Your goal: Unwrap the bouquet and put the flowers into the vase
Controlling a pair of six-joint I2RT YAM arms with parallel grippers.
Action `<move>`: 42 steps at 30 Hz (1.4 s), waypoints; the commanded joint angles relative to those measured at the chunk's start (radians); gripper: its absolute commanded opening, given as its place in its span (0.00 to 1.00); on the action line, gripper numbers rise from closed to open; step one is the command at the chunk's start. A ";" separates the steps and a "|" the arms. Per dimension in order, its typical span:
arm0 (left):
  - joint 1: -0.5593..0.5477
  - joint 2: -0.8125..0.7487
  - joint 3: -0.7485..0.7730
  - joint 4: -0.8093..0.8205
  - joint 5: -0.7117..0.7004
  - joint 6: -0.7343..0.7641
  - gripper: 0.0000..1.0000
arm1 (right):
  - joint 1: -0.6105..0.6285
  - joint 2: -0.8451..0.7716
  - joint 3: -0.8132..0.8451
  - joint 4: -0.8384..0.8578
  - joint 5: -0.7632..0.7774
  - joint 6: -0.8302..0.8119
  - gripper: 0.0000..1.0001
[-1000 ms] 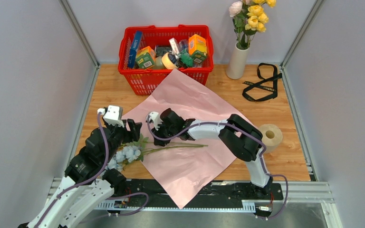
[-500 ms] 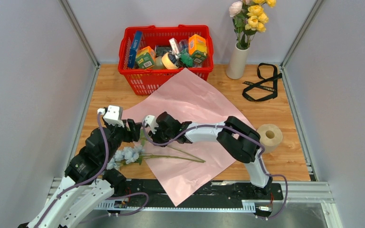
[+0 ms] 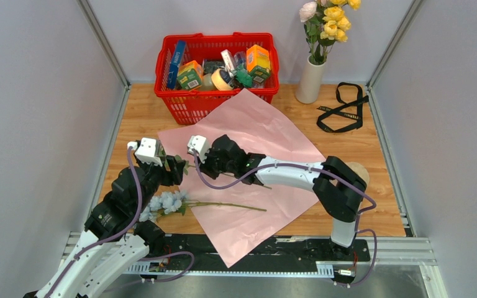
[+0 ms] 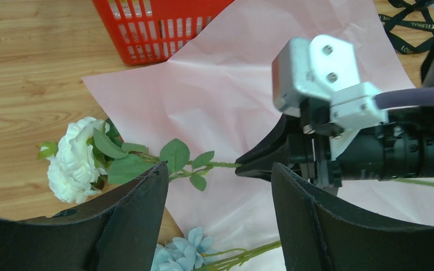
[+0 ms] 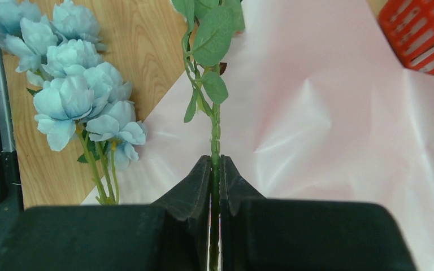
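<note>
My right gripper (image 5: 215, 164) is shut on the green stem (image 5: 215, 135) of a white flower (image 4: 76, 158), which reaches left past the edge of the pink paper (image 3: 254, 136). My left gripper (image 4: 219, 166) hangs open just above that stem, holding nothing, with the right gripper (image 3: 194, 166) close in front of it. A bunch of light blue flowers (image 3: 164, 203) lies on the table and paper near the left arm. The beige vase (image 3: 310, 81) stands at the back right with yellow and pink flowers (image 3: 329, 22) in it.
A red basket (image 3: 217, 65) of groceries stands at the back, touching the paper's far corner. A black ribbon (image 3: 343, 108) lies right of the vase. A beige roll (image 3: 360, 169) sits partly hidden behind the right arm's elbow.
My right gripper has closed on the white flower's stem and risen with it. Its elbow swung right, over the roll. The blue flowers' stem turned slightly. The left arm stayed still.
</note>
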 commanded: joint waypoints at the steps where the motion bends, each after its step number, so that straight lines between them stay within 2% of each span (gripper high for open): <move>1: 0.002 -0.009 0.004 0.015 -0.004 0.005 0.75 | -0.011 -0.078 0.019 0.053 0.034 -0.054 0.00; 7: 0.004 -0.009 0.004 0.015 -0.004 0.004 0.75 | -0.029 -0.161 -0.011 0.083 0.031 -0.051 0.00; 12: 0.004 -0.009 0.014 0.006 -0.016 -0.022 0.74 | -0.041 -0.256 -0.088 0.163 0.037 0.006 0.00; 18: 0.004 -0.044 0.028 -0.002 0.037 -0.093 0.73 | -0.046 -0.348 -0.171 0.272 0.051 0.092 0.00; 20: 0.004 -0.064 0.036 -0.007 0.034 -0.124 0.74 | -0.045 -0.380 -0.204 0.332 0.060 0.150 0.00; 23: 0.004 -0.090 0.030 0.045 0.129 -0.165 0.74 | -0.046 -0.433 -0.261 0.433 0.066 0.292 0.00; 27: 0.004 -0.070 0.036 0.121 0.204 -0.219 0.77 | -0.045 -0.515 -0.411 0.669 -0.015 0.460 0.00; 30: 0.004 -0.055 0.045 0.206 0.269 -0.262 0.77 | -0.043 -0.563 -0.473 0.744 -0.064 0.535 0.00; 33: 0.004 -0.027 0.047 0.286 0.338 -0.302 0.77 | -0.032 -0.597 -0.508 0.737 -0.102 0.543 0.00; 42: 0.004 0.043 -0.001 0.449 0.402 -0.381 0.72 | -0.011 -0.635 -0.579 0.651 -0.167 0.521 0.03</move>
